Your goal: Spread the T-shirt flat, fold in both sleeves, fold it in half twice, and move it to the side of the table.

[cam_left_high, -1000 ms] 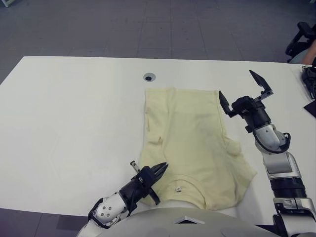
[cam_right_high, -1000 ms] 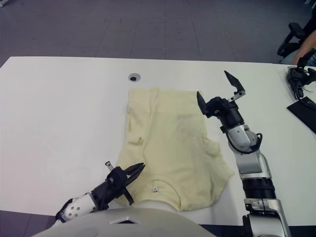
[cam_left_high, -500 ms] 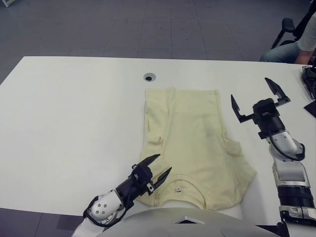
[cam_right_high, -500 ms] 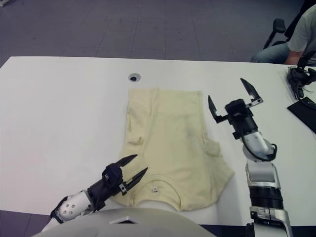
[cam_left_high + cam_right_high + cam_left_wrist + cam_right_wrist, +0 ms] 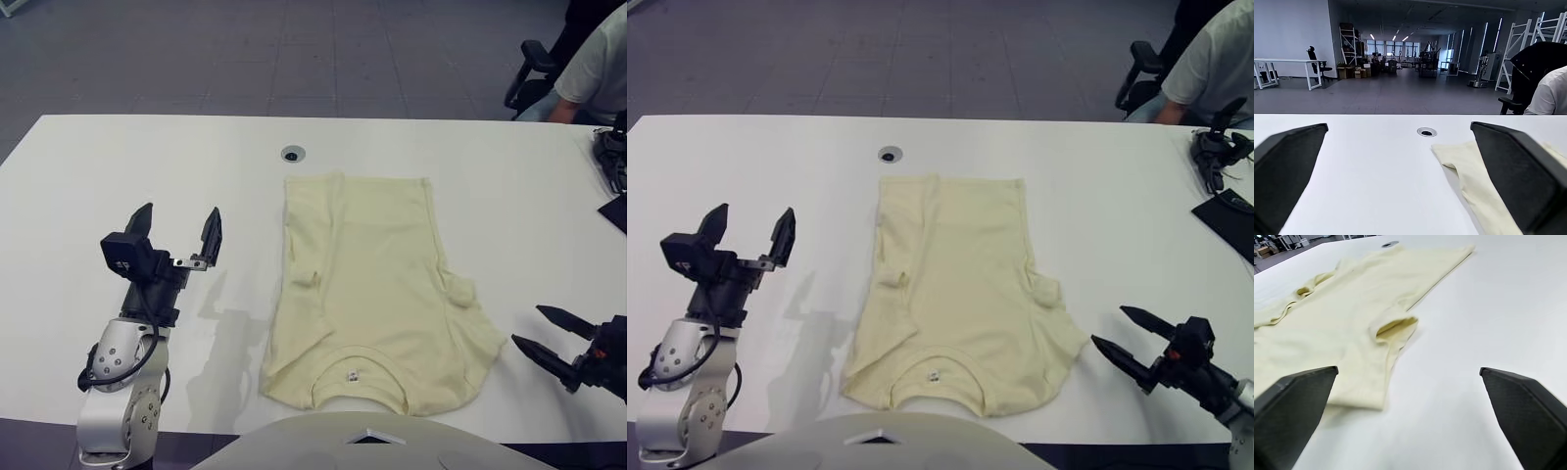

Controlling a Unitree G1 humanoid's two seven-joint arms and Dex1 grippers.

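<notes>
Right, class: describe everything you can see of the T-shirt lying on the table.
The T-shirt is pale yellow, of soft knit-looking cloth, lying flat on the white table, collar toward the robot and straight hem at the far end, just short of a small round hole. Only the left sleeve looks turned in over the body, with a pucker on each side. A small tag shows inside the collar. Only the table touches it; the left gripper and right gripper stand apart, jaws open.

The left arm (image 5: 122,364) is built of rounded silver-grey metal housings with small dark screw holes, and a thin black cable (image 5: 86,372) loops beside them. The left tool (image 5: 179,217) and right tool (image 5: 527,326) are matte black, each with two tapered, pointed fingers.
</notes>
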